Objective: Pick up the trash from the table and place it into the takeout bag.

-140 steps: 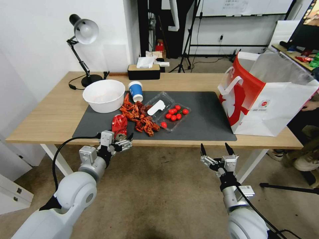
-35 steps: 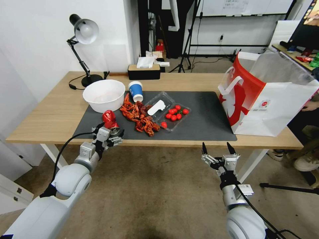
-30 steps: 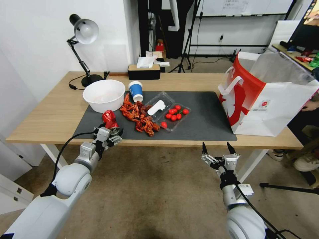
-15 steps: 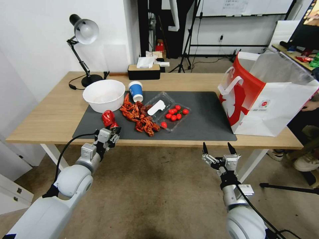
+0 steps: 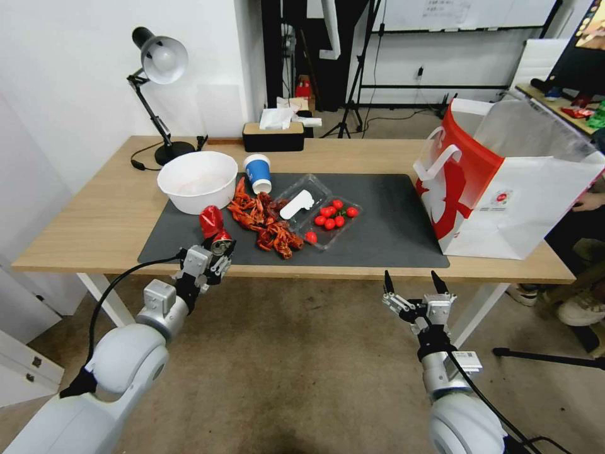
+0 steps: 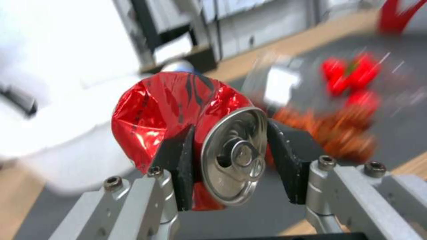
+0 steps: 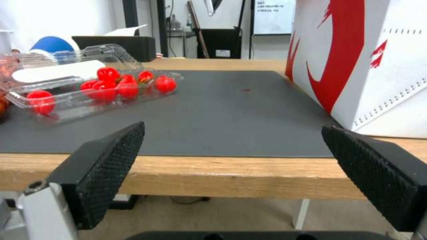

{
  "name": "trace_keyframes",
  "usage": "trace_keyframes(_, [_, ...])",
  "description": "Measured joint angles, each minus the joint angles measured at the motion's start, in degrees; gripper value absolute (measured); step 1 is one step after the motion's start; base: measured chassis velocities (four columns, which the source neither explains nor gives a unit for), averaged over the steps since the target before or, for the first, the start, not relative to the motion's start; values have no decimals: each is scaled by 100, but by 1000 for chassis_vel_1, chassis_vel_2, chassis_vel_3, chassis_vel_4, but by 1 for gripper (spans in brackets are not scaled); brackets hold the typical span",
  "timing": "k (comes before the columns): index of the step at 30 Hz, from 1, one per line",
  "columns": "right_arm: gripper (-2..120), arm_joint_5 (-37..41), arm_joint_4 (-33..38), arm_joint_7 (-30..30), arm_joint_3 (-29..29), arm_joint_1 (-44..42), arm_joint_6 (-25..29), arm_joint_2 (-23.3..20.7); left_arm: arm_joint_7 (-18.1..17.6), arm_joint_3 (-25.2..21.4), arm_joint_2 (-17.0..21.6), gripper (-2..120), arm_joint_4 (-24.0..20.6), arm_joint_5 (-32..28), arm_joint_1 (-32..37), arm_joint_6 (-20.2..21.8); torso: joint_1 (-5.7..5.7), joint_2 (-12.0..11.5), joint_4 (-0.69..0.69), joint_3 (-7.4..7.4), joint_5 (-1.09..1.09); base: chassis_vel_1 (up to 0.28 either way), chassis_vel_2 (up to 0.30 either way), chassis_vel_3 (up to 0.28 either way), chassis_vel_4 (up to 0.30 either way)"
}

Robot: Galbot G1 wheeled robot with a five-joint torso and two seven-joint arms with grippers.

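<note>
My left gripper is shut on the crushed red drink can, holding it over the front left part of the dark mat on the table. The left wrist view shows the can clamped between both fingers, its silver top facing the camera. More trash lies on the mat: a blue paper cup, red crayfish shells and a clear clamshell with cherry tomatoes. The takeout bag stands open at the table's right end. My right gripper hangs open below the front edge, empty.
A white bowl sits at the mat's back left. A desk lamp and a tissue box stand along the far edge. In the right wrist view the bag's wall rises beside the bare mat.
The left gripper shut on the can lying at the mat's front, lifted it and tipped it up; in the last half second it shifted slightly right. The right arm has stayed put.
</note>
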Motion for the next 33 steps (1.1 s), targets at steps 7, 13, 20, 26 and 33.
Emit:
trace_keyframes(7, [100,-3,68,6,23,-46,0,22,690,240,448,38,-206,-506,-593,-734,1,0,-2,0,0,0,0,0,0])
trace_keyframes(13, [100,-100,118,32,44,-154,0,78,1190,868,1036,38,203,-1226,-1737,-1100,1,-1,0,1,-2,0,0,0,0])
trace_keyframes(20, [100,-206,198,60,78,-233,1,146,1136,2401,1192,38,831,-1703,-4122,-1096,3,-2,-2,1,0,0,0,0,0])
trace_keyframes(26, [100,-281,246,69,136,-323,0,213,1026,3739,738,38,1407,-1978,-5842,-1069,2,-2,-1,1,3,0,0,0,0])
trace_keyframes(33, [100,-340,287,90,185,-396,-3,258,991,4782,-496,38,2417,-2100,-7041,-1075,2,-2,-4,2,1,0,0,0,0])
